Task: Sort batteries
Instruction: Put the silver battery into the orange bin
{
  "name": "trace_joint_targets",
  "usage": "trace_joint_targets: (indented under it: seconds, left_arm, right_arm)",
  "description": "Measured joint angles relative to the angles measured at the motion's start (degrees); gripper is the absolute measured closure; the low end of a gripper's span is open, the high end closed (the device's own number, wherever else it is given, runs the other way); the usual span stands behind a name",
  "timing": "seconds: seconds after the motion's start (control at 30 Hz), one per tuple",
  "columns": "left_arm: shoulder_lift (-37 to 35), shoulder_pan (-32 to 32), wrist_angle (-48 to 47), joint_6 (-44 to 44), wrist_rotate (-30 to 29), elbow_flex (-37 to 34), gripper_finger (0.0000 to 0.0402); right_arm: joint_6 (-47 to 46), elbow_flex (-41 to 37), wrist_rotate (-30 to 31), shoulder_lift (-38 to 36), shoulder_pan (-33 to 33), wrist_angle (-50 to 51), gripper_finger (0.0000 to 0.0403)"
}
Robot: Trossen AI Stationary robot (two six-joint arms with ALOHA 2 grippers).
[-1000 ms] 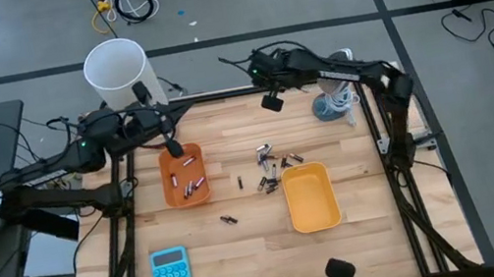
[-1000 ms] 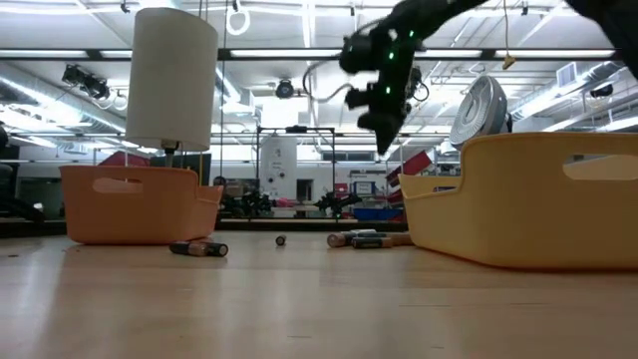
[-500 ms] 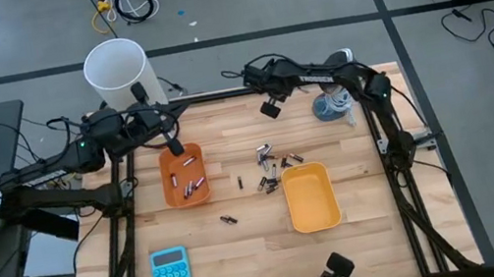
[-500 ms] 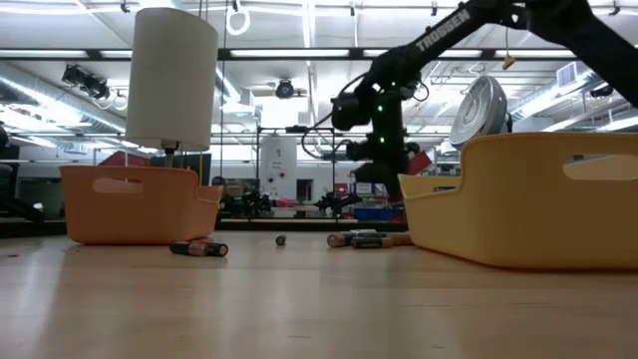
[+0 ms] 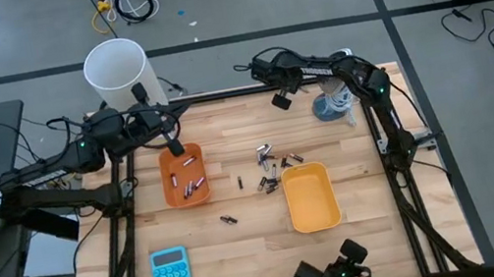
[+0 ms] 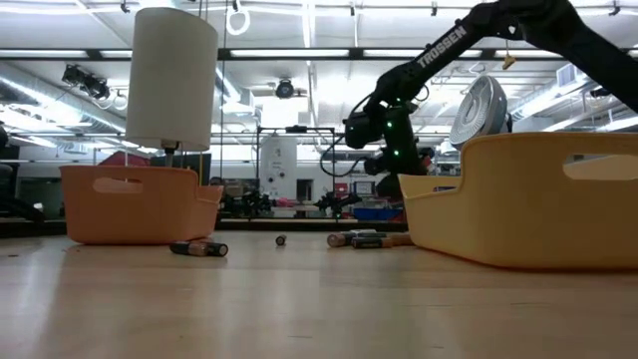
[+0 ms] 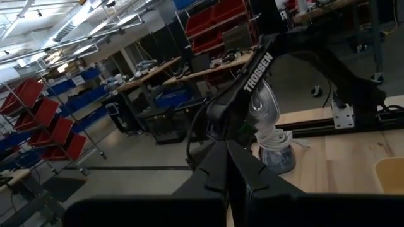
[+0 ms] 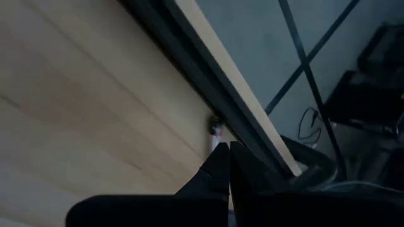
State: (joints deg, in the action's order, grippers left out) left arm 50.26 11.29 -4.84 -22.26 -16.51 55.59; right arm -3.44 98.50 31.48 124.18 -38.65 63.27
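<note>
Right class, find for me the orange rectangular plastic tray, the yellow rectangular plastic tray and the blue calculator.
Orange rectangular plastic tray (image 5: 171, 183): high view, on its left wall.
Yellow rectangular plastic tray (image 5: 311, 198): high view, on its bare floor.
Blue calculator (image 5: 170, 275): high view, on its keypad.

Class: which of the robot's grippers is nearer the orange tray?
Left. The left gripper hangs over the orange tray's far end; the right gripper is well off, near the table's far edge.

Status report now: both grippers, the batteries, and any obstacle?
Left gripper shut, over orange tray. Right gripper shut, empty, at table's far edge. Loose batteries beside yellow tray. Nothing blocking.
</note>
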Motion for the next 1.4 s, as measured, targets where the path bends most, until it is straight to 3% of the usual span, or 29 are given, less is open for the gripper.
trace_joint_targets:
  seconds: [0.6, 0.8, 1.2, 1.4]
  left_arm:
    - [0.0, 0.0, -1.0, 0.4, -0.1, 0.0, 0.0402]
    - [0.0, 0.0, -1.0, 0.4, 0.0, 0.0, 0.0402]
    - [0.0, 0.0, -1.1, 0.5, 0.0, 0.0, 0.0402]
    - [0.0, 0.0, -1.0, 0.5, 0.0, 0.0, 0.0402]
  right_arm:
    - [0.6, 0.0, -6.4, 0.2, -4.6, -0.4, 0.0403]
    - [0.4, 0.0, -11.4, 0.2, -5.7, -0.4, 0.0403]
    - [1.2, -7.2, -11.2, 0.2, -8.1, -6.2, 0.0403]
    - [2.1, -7.8, -5.7, 0.2, -8.3, -8.5, 0.0403]
